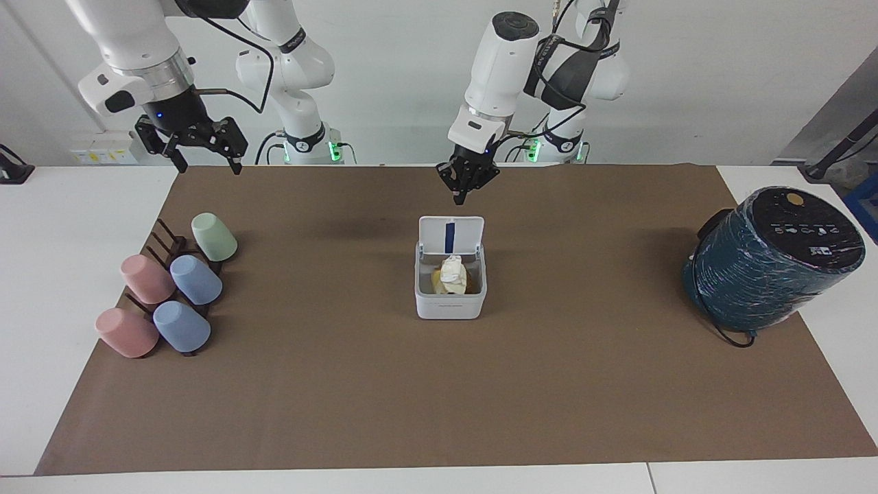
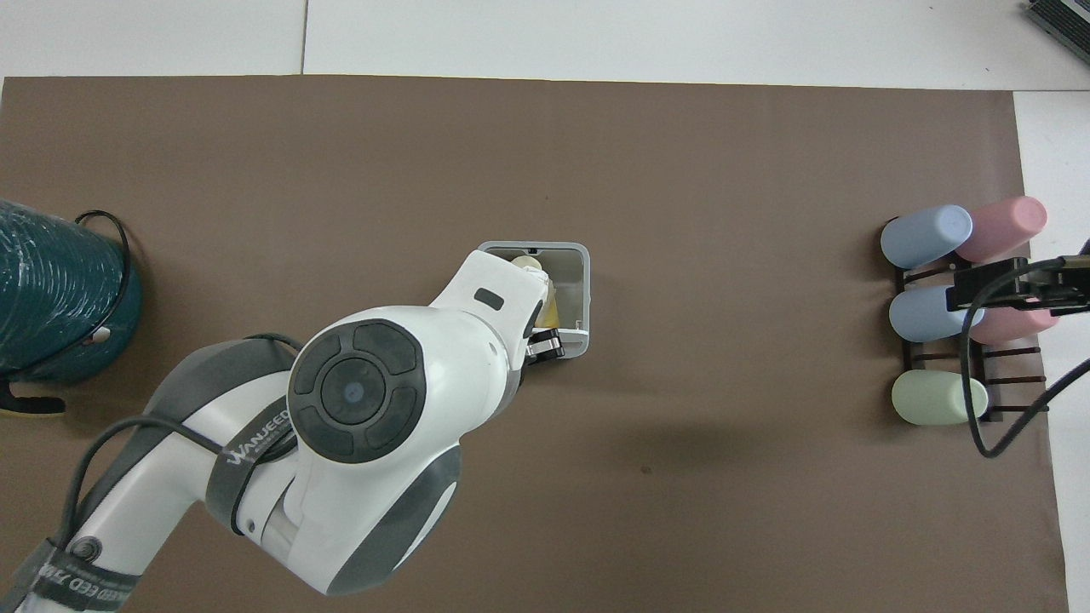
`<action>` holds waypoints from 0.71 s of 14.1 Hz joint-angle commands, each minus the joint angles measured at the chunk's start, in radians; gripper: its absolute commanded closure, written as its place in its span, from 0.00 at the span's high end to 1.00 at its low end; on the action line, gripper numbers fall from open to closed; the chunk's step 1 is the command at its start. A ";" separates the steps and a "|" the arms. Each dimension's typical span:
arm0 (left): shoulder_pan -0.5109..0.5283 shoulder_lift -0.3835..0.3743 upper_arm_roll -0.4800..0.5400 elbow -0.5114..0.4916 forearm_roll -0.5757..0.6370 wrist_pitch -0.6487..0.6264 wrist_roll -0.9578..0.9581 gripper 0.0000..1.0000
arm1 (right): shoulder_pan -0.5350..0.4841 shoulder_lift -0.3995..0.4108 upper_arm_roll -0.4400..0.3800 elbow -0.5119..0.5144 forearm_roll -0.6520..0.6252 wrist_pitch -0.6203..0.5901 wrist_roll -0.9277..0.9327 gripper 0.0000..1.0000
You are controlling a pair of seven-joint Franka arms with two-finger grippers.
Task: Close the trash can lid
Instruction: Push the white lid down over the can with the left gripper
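The small white trash can [image 1: 450,302] stands mid-mat with crumpled white paper [image 1: 453,270] and yellowish waste in it. Its lid [image 1: 451,236] stands upright on the side nearer the robots, with the blue stripe facing the bin's inside. My left gripper [image 1: 458,200] hangs in the air just above the lid's top edge, on the robots' side, fingers together, not touching it. In the overhead view the left arm covers part of the trash can [image 2: 582,285], and the left gripper [image 2: 545,346] shows at the lid's edge [image 2: 569,350]. My right gripper [image 1: 208,165] waits open above the cup rack.
A large dark teal cylindrical appliance [image 1: 772,264] with a black cord stands at the left arm's end of the mat [image 1: 439,412]. A dark rack with several pastel cups [image 1: 168,291] lies at the right arm's end; in the overhead view the right gripper [image 2: 975,291] covers part of it.
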 commanded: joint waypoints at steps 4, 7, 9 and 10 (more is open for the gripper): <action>-0.007 0.043 0.014 -0.019 -0.014 0.109 -0.019 0.02 | -0.009 -0.020 0.008 -0.016 0.004 -0.006 -0.008 1.00; 0.001 0.060 0.016 -0.012 -0.015 0.151 -0.019 0.02 | -0.009 -0.020 0.008 -0.016 0.004 -0.008 -0.008 1.00; 0.025 0.069 0.016 -0.006 -0.035 0.194 -0.019 0.02 | -0.009 -0.020 0.008 -0.016 0.004 -0.006 -0.008 1.00; 0.031 0.080 0.016 0.001 -0.047 0.218 -0.019 0.02 | -0.009 -0.020 0.008 -0.016 0.004 -0.006 -0.008 1.00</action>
